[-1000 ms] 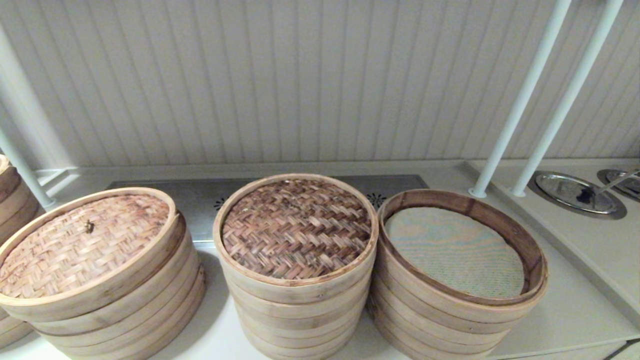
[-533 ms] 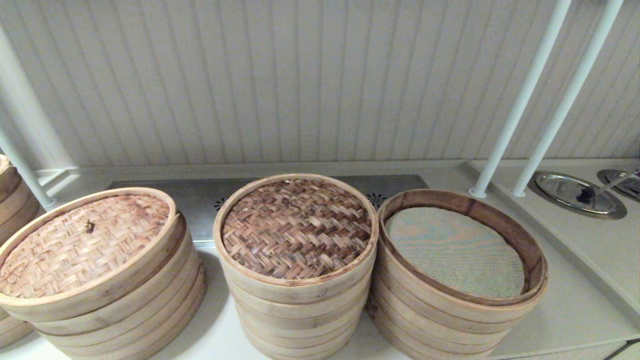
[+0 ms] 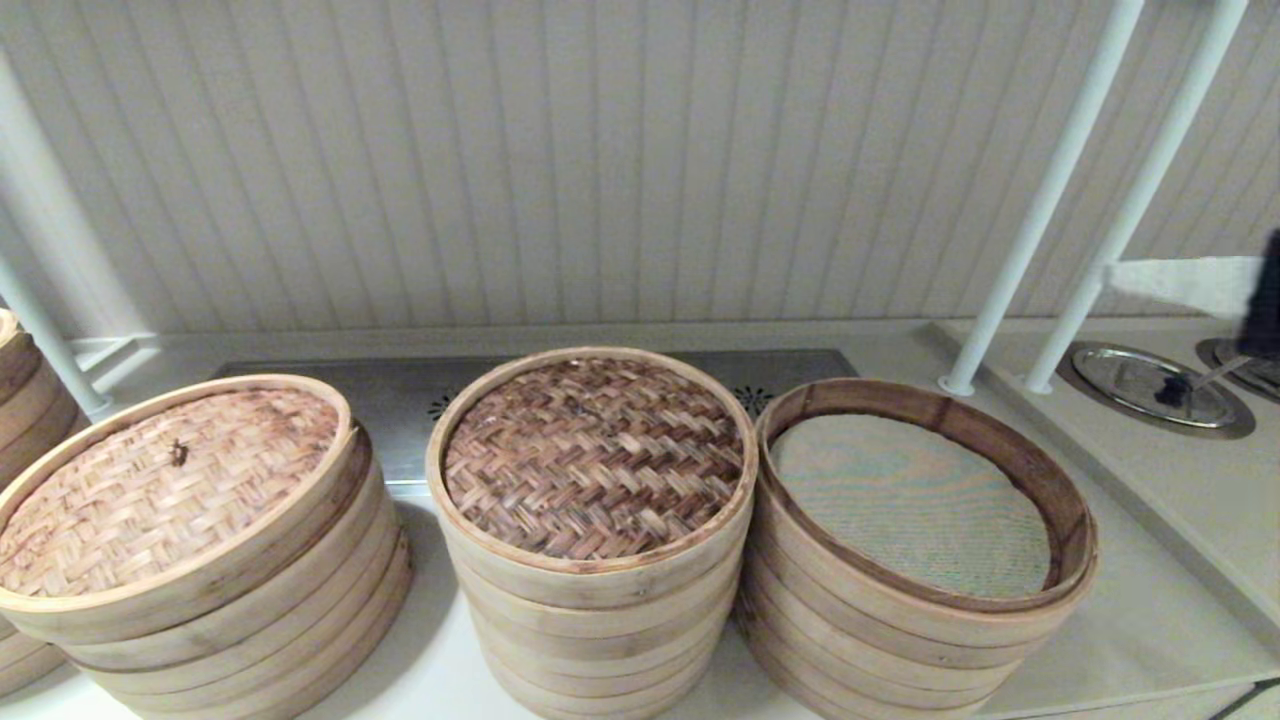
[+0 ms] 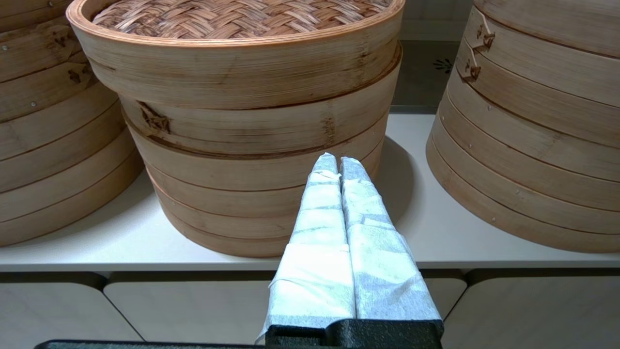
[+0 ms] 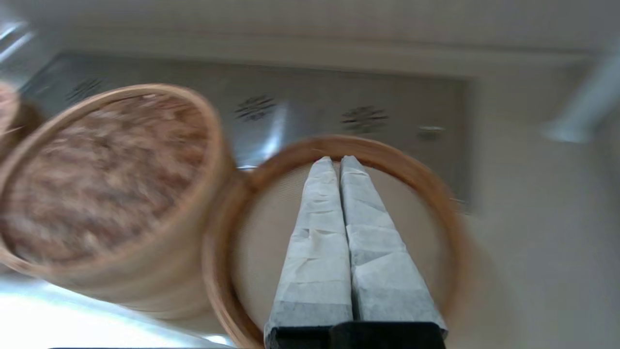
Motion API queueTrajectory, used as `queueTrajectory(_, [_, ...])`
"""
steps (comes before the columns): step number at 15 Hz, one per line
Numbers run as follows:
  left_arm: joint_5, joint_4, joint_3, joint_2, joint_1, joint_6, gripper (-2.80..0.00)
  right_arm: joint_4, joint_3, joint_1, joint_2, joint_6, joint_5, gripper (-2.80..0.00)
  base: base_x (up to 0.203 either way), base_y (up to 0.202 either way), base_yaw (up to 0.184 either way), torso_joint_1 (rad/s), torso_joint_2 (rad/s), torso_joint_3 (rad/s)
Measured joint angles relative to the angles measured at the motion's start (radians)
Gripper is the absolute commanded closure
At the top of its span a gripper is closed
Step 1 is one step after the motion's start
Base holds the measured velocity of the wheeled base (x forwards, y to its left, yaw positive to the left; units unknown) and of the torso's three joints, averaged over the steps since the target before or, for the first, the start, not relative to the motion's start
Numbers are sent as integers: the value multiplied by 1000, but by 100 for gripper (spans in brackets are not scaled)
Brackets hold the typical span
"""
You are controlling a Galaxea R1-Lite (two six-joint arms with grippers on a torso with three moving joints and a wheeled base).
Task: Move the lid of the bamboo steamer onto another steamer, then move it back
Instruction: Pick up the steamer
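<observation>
Up at the head view's right edge my right hand is above the worktop, well apart from the dark lid on the middle stack. Right wrist: fingers pressed together over the open steamer; I should spread them before reaching for the rim. Left wrist: left hand pinched closed, low before the pale-lidded stack.

Even, soft indoor light with faint shadows beside the steamers; the right wrist view is smeared with blur.

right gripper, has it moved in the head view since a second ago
Yes. The right gripper, absent from the earlier head views, has entered from the right edge, its white-wrapped fingers reaching the right-hand white slanted pole.
</observation>
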Motion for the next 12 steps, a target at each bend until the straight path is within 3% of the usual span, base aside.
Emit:
queueTrajectory(5, [0,0,0,0,0,0,0,23,-252,205,348,38,-18,0,0,0,0,0,0,0])
queueTrajectory(10, [-1,0,0,0,0,0,0,41,-446,353,602,42,-39,0,0,0,0,0,0,0])
queueTrajectory(11, [-1,0,0,0,0,0,0,46,-478,375,637,43,-51,-280,0,0,0,0,0,0])
queueTrajectory(12, [-1,0,0,0,0,0,0,47,-512,399,672,44,-87,-280,0,0,0,0,0,0])
